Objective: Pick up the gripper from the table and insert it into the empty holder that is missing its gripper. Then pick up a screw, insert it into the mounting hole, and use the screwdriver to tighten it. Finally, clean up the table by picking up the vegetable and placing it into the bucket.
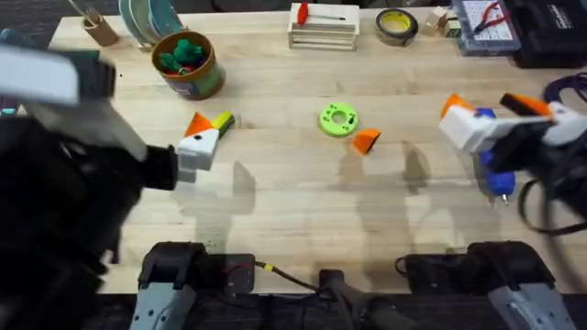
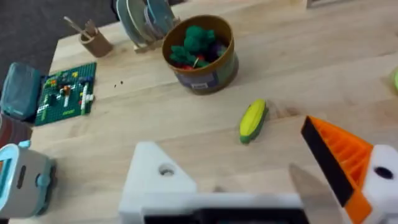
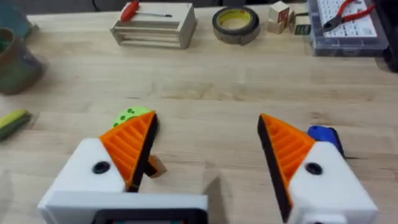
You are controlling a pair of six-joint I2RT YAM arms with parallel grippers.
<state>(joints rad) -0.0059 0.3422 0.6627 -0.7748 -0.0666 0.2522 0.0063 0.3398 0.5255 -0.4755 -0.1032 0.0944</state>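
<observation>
The left arm (image 1: 55, 202) rises close under the overhead camera, large, dark and blurred at the lower left. Its left gripper (image 2: 227, 134) hangs released over the pale wooden table (image 1: 293, 211), jaws spread with nothing between them. One side carries a ribbed orange pad. The other side is the small white angular plastic holder (image 2: 158, 177), bare, with a round mounting hole showing in its face.

Just beyond this gripper lies the small oblong yellow-green toy vegetable (image 2: 253, 118), flat on the wood and touching nothing. Farther back stands the short round brown bucket with an olive-yellow side (image 2: 202, 53), upright, with dark green toy pieces inside it.

Near the middle of the table lies the small orange plastic wedge-shaped gripper (image 1: 366, 140), just beside a round bright-green ring disc (image 1: 337, 119).

At the right side, the right gripper (image 3: 207, 118) is also released, its two orange ribbed pads set wide apart over bare wood. The blue cylindrical electric screwdriver (image 3: 323, 134) shows just beside one of its white finger mounts, largely hidden by it. Whether it rests on the table I cannot tell.

Along the far edge sit a slatted wooden rack (image 1: 323, 32) bearing a red-handled tool and a round yellow tape roll (image 1: 397, 25).
</observation>
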